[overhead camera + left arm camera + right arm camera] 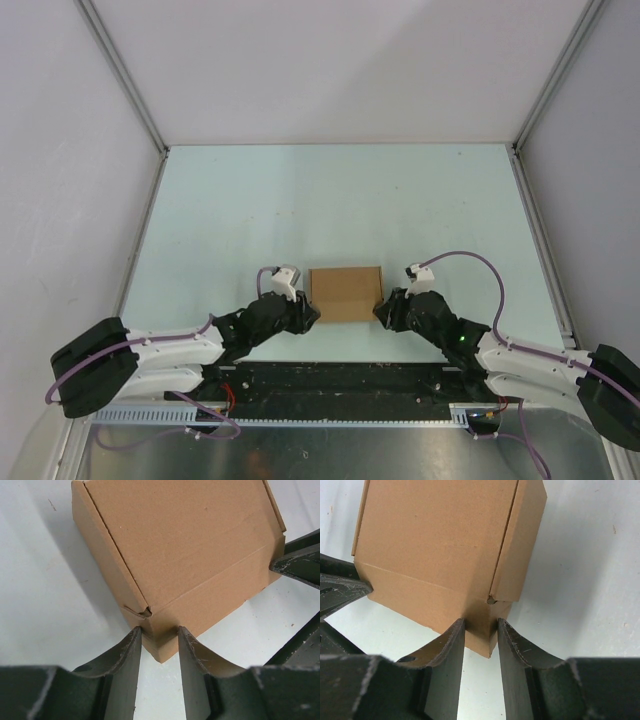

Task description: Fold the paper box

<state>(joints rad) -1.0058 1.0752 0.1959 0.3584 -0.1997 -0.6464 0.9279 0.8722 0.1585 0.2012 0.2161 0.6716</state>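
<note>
The paper box [345, 292] is a closed tan cardboard box lying flat on the pale table, lid on top. My left gripper [308, 312] is at its near left corner. In the left wrist view that corner of the box [185, 545] pokes between the two fingers of the gripper [159, 630], and both tips press its sides. My right gripper [381, 312] is at the near right corner. In the right wrist view the fingers of that gripper [481, 622] clamp that corner of the box [440, 545]. A small flap edge sticks out at each corner.
White walls with metal frame posts [130, 80] enclose the table on three sides. A black rail [330, 385] with cables runs along the near edge between the arm bases. The other arm's finger [300, 560] shows at the right of the left wrist view.
</note>
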